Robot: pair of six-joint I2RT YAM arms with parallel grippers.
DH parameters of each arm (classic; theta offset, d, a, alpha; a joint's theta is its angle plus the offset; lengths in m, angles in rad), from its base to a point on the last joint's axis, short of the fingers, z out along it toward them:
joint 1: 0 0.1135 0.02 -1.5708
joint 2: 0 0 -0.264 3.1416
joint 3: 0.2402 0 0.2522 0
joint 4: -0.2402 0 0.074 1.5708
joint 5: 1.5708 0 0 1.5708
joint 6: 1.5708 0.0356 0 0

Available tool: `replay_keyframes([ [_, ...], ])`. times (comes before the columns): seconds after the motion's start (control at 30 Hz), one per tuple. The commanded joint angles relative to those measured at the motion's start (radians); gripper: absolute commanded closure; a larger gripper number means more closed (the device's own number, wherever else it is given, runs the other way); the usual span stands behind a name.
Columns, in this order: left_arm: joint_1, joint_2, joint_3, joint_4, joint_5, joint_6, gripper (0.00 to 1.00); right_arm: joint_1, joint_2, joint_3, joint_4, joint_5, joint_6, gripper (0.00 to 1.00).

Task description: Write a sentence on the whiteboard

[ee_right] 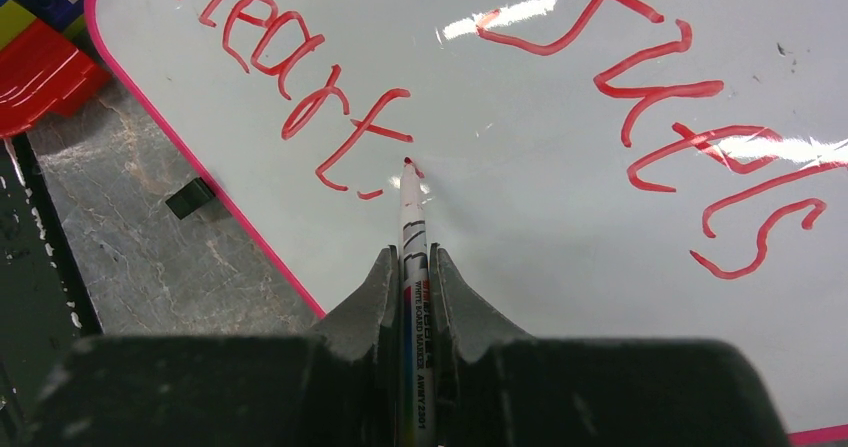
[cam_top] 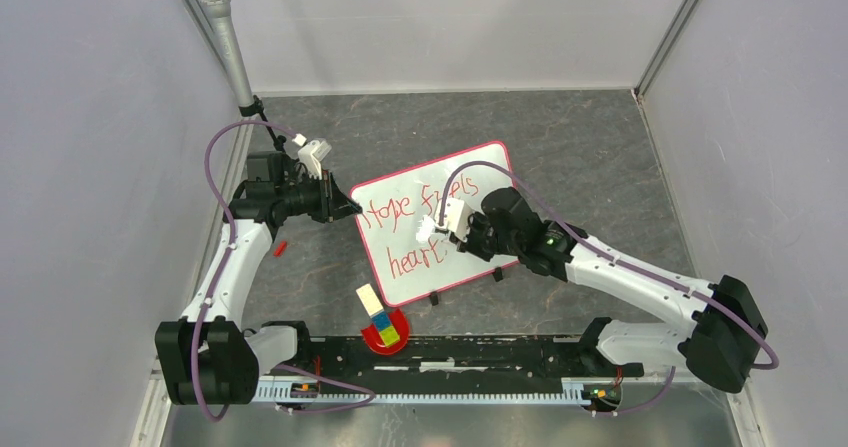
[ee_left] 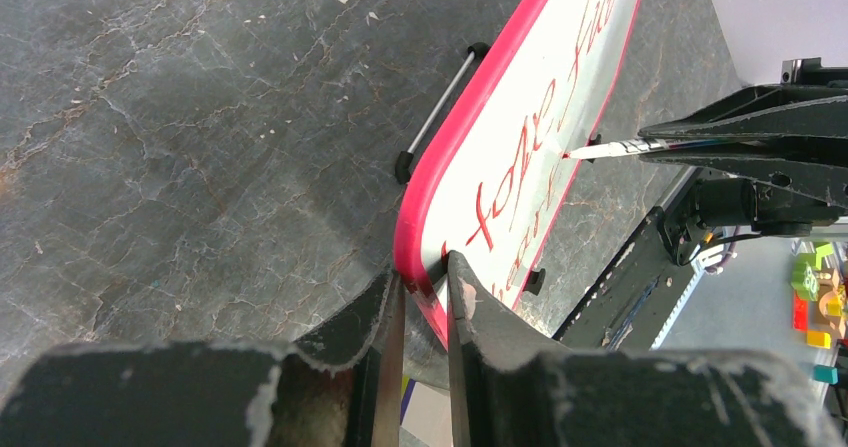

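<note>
Pale lavender walls are enclosing a dark grey marbled desk (cam_top: 560, 147), where the whiteboard (cam_top: 410, 185) is lying at the middle, turned at an angle. Its pink border is showing all round, and red handwriting is running across it in two lines. At the board's left corner the left tool (ee_left: 425, 267) is pinching the pink edge between its fingers. The right tool (ee_right: 412, 257) is reaching in from the right over the board, pressed together on a whiteboard marker (ee_right: 412, 217), whose red tip is touching the white surface just right of the lower line's last letter. Near the board's near corner a red piece carrying coloured blocks (cam_top: 385, 332) is sitting.
</note>
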State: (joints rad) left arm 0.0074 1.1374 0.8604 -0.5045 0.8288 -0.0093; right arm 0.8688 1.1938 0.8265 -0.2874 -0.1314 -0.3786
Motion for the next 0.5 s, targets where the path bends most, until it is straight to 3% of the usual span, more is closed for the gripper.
replay_keyframes([
  [0.0, -0.009, -0.002, -0.012, -0.031, 0.004, 0.045, 0.98, -0.002, 0.025, 0.024, 0.044, -0.004, 0.006, 1.00],
  [0.47, -0.009, 0.002, -0.012, -0.031, 0.001, 0.045, 0.97, 0.000, -0.014, -0.067, 0.016, -0.006, -0.033, 1.00],
])
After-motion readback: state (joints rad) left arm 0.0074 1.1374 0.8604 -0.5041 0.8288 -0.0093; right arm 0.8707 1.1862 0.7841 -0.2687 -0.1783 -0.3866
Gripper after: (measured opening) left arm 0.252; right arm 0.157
